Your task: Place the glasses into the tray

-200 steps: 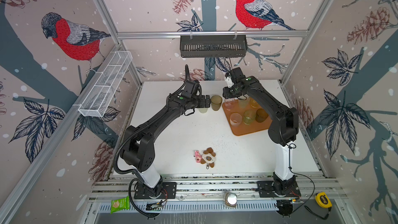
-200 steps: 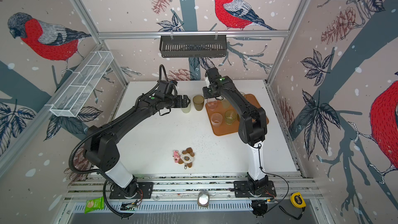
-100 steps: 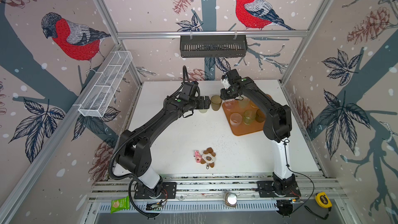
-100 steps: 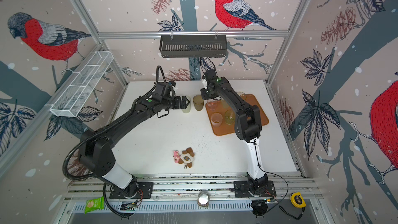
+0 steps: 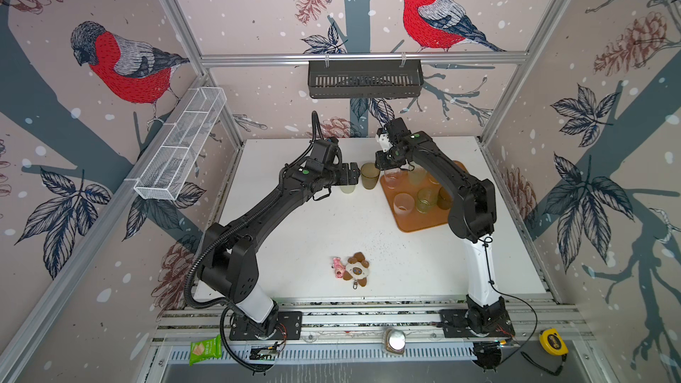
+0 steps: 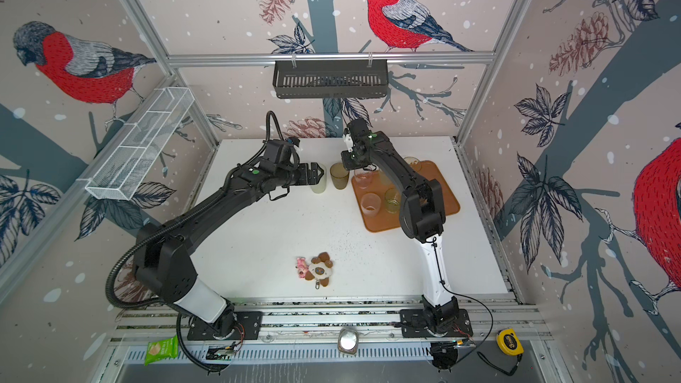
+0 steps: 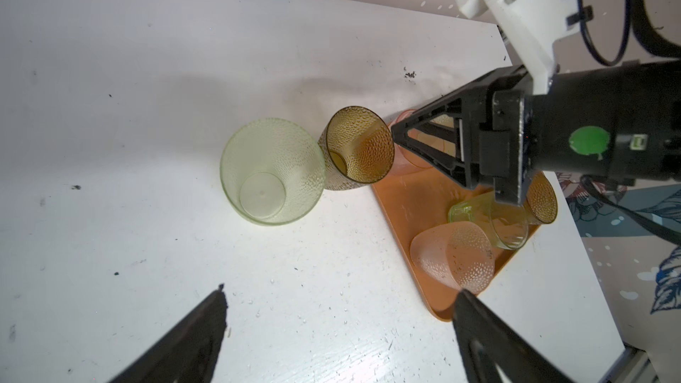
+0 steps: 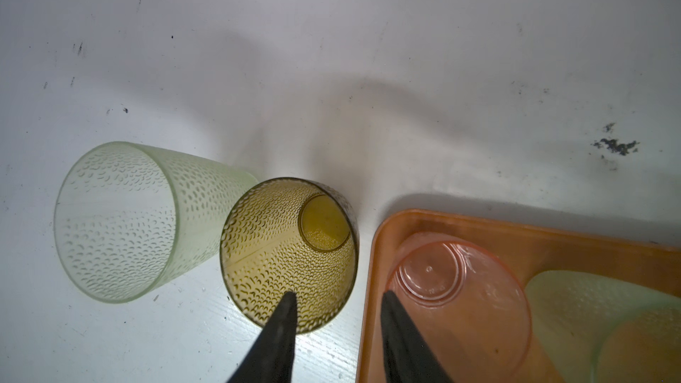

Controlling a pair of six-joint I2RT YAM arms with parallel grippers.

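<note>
Amber tumbler (image 8: pixel 280 252) seen upright on table (image 8: pixel 368 68), just beside tray (image 8: pixel 479 219). Right gripper (image 8: pixel 338 293) part-spread astride its rim wall; contact unclear. Left gripper (image 7: pixel 341 288) spread, empty. Light, stiff, slick plastic presumed; rim pinch advised.

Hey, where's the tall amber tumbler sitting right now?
In both top views the amber tumbler stands upright on the white table, off the tray, just outside its far left corner, with the pale green tumbler close on its other side.

Bare worktop (image 5: pixel 313 230) fills the centre of both top views; right of centre, glasses (image 5: pixel 401 202) crowd the tray (image 5: pixel 420 225).
</note>
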